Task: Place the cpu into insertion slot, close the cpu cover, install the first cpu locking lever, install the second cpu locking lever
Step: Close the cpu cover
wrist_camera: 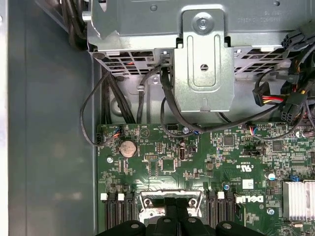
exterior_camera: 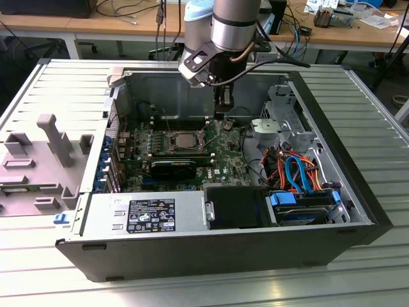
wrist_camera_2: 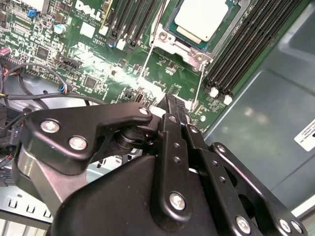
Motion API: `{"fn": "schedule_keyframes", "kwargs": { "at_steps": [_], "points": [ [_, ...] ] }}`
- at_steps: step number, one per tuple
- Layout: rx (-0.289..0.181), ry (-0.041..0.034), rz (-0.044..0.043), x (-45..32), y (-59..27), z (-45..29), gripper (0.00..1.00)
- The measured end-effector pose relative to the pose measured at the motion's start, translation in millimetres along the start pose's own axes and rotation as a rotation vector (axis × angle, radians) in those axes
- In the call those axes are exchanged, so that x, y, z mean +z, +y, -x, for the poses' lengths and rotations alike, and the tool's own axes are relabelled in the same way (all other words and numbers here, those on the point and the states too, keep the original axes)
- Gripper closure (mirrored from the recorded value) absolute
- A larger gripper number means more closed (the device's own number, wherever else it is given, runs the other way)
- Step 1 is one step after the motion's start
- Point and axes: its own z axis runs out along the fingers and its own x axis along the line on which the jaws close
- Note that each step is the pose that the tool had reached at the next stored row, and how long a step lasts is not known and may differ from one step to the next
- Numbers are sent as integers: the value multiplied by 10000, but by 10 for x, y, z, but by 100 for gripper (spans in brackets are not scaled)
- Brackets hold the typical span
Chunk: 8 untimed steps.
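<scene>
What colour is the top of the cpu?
Pale silver-grey; the cpu shows best in the second wrist view.

The silver-grey cylindrical robot arm carries a pale blue joint cap and a looping black cable; its matte black linkage gripper shows silver screws, perhaps hex-headed.

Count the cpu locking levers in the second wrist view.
2. One lever runs along the insertion slot beside the cpu; the second lever sticks out from the slot's corner toward the gripper. Parts may be hidden.

A workshop or lab: wooden benches strewn with cables behind a slotted aluminium table.
</scene>
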Motion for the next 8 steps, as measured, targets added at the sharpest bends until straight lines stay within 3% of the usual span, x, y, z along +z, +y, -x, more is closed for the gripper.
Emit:
{"fn": "schedule_keyframes", "kwargs": {
  "at_steps": [8],
  "points": [
    [-1, 1, 0, 1, 54, -8, 89]
  ]
}}
